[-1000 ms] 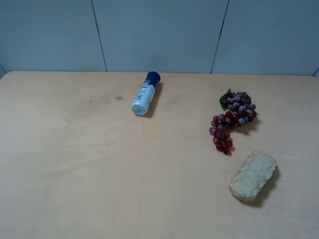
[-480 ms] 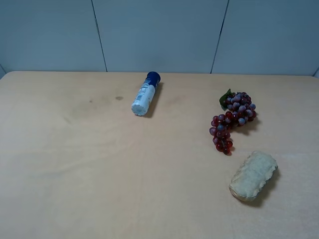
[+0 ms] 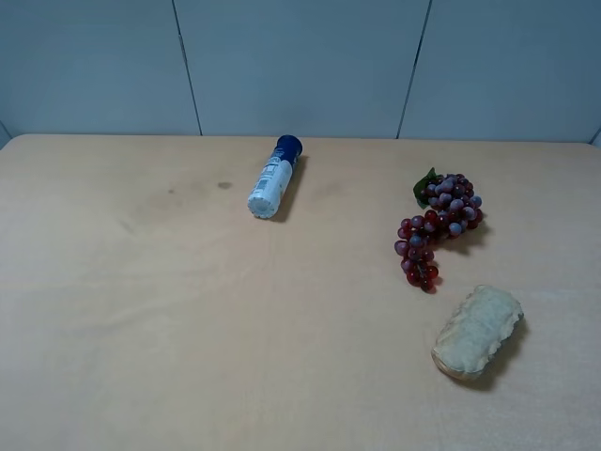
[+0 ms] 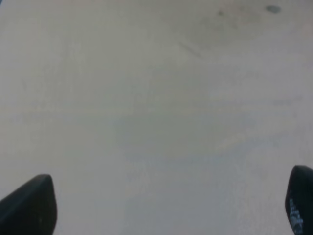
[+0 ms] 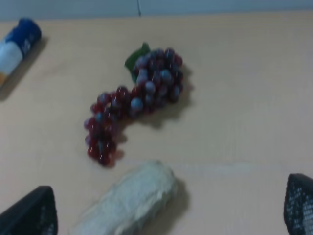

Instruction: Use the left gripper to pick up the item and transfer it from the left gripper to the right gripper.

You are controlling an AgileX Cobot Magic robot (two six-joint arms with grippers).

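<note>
The pale beige bread loaf [image 3: 478, 331] lies on the table at the front right, and shows in the right wrist view [image 5: 129, 199] between the fingertips. Neither arm shows in the exterior high view. My left gripper [image 4: 168, 203] is open, its two dark fingertips [image 4: 29, 205] wide apart over bare table, with nothing between them. My right gripper [image 5: 171, 210] is open and empty, its fingertips [image 5: 30, 211] spread wide above the loaf.
A red-purple grape bunch [image 3: 439, 224] lies just behind the loaf, also in the right wrist view [image 5: 139, 100]. A white blue-capped bottle [image 3: 273, 178] lies at the back centre. The wooden table [image 3: 169, 319] ends at a grey wall behind.
</note>
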